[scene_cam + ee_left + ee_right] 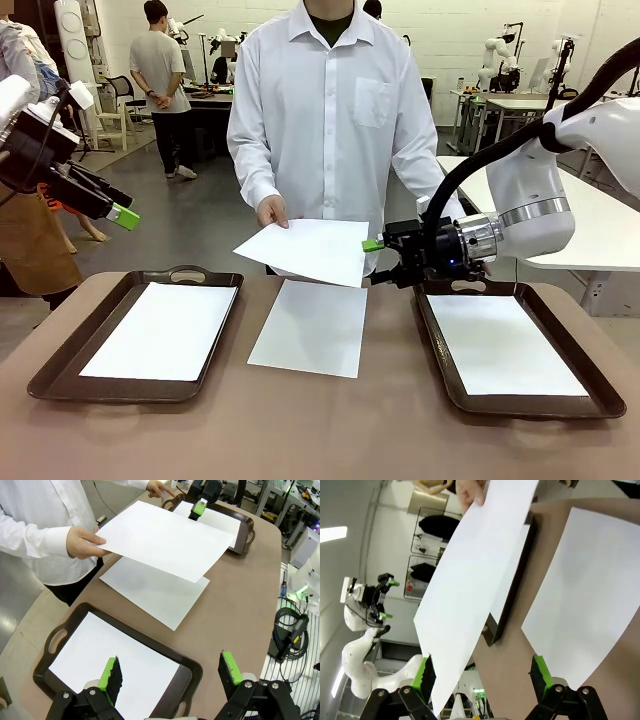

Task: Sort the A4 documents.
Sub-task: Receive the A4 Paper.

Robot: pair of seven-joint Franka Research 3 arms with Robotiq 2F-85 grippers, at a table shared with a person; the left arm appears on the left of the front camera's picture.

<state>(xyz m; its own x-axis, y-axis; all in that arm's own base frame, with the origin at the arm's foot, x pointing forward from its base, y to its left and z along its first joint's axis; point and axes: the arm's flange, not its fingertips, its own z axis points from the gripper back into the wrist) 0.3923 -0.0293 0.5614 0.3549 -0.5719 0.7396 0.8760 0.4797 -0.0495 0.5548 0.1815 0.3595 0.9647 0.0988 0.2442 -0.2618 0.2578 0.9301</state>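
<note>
Right gripper (376, 262), spread wide, straddles the held sheet (310, 250).

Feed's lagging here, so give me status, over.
Left gripper open, raised. Right gripper open at edge of held sheet, in person's hand. Spare sheet on table between trays. Nothing blocking.

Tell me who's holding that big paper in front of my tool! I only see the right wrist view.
Observer: A person in a white shirt, standing across the table, holds the raised sheet with one hand.
Operator: What's next to my tool?
Observer: Right beside the right tool is the right tray, dark brown, with a flat sheet lying in it.
Operator: And the other arm?
Observer: The left tool is open and holds nothing, raised and pointing down at the left tray.
</note>
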